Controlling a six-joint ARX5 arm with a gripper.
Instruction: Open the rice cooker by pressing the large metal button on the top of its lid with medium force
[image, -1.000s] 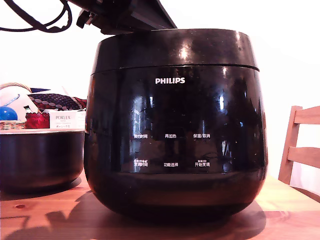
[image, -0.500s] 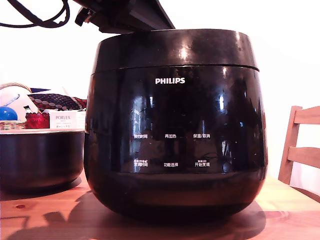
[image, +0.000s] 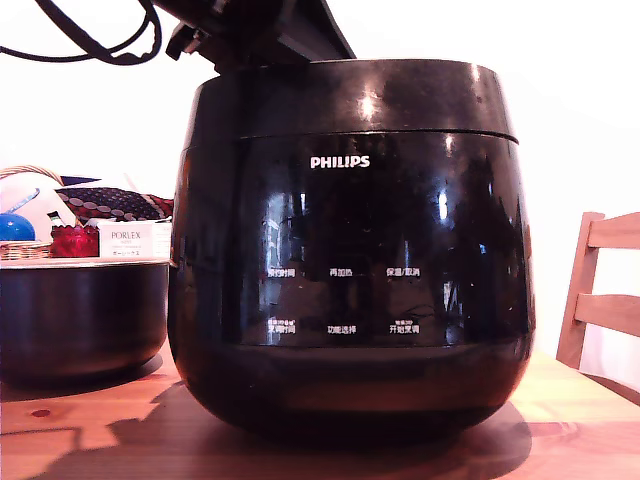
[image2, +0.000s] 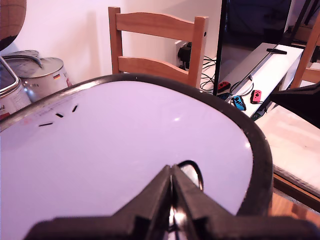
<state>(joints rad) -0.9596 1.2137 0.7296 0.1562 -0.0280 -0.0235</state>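
Observation:
The rice cooker (image: 345, 260) stands on the table, glossy black with a white PHILIPS logo. Its lid (image: 350, 95) is down, and the seam runs level all around. In the wrist view the lid (image2: 125, 140) top glares pale inside a dark rim. My gripper (image2: 171, 175) is shut, its two black fingers pressed together and empty. The fingertips sit right at a small dark-ringed round button (image2: 190, 170) on the lid top. I cannot tell whether they touch it. In the exterior view the gripper (image: 250, 35) hangs just over the lid's upper left edge.
A lower, wide dark pot (image: 80, 315) stands at the exterior view's left, with a basket (image: 25, 250) and boxes behind it. A wooden chair (image: 600, 295) is at the right. The wrist view shows a chair (image2: 157, 45), metal pots (image2: 35, 70) and a white shelf (image2: 265, 65).
The arm has shifted slightly right and down toward the lid's top, and its cable has swung with it. The lid stays down.

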